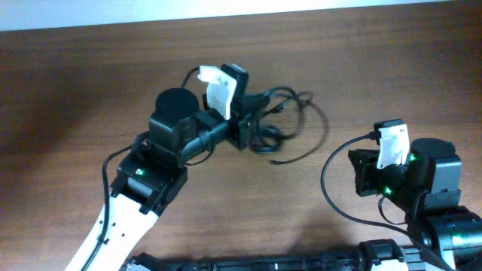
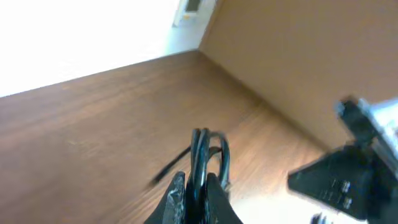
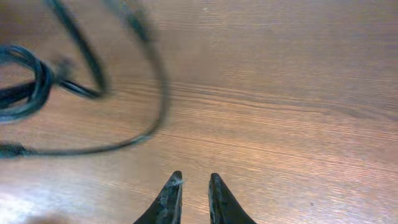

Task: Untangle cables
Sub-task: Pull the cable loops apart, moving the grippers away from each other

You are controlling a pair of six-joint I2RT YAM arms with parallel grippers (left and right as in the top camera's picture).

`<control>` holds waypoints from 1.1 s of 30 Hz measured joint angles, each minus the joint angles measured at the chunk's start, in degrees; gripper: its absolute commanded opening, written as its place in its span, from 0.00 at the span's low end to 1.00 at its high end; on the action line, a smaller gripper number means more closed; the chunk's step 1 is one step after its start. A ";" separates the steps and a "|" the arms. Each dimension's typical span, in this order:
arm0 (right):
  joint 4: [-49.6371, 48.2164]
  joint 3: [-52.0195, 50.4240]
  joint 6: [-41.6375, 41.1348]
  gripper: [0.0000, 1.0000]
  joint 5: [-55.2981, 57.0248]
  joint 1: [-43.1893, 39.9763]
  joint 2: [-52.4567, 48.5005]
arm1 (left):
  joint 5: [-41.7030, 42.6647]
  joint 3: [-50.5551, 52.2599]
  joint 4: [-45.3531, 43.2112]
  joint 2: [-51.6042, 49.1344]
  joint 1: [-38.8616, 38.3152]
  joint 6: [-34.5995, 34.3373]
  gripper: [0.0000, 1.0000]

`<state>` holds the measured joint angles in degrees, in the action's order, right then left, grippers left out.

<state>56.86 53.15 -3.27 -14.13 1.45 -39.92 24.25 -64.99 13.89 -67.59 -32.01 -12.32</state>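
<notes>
- In the left wrist view we see the left gripper [image 2: 196,182] closed on the cables [image 2: 200,152]. Several black strands are pinched between its two fingers and rise above them in narrow upright loops.
- From overhead, we find the left arm stretched toward the middle of the wooden table [image 1: 90,75], with its gripper at the left edge of the tangle.
- The rest of the cables hang to the right of that gripper. There is a dense knot of small loops beside the fingers, a wide arc sweeping out to the right, and one loose end hanging in the air just below.
- The right gripper [image 3: 194,180] is well apart from the bundle, low on the right side of the table. Its fingers are drawn close, with only a narrow slit between the tips, and they hold nothing.
- In the right wrist view we see bare wood ahead of those tips. The cables are blurred at the upper left — a tight coil at the left edge and a long curve swinging out from it.
</notes>
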 measured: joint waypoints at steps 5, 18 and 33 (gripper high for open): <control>-0.15 0.00 -0.13 0.75 0.70 0.00 0.00 | 5.64 0.00 0.70 0.00 0.04 10.36 0.00; -11.93 0.00 -4.61 0.99 -16.68 0.00 -0.57 | 2.60 0.00 -9.31 0.00 0.07 -13.70 0.00; -9.40 0.00 -10.36 0.99 2.97 0.02 -17.77 | 6.91 0.00 -9.22 0.15 -2.82 -17.31 0.00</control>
<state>47.46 53.15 -13.63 -11.16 1.48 -57.69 31.16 -64.99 4.67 -67.44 -34.83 -29.63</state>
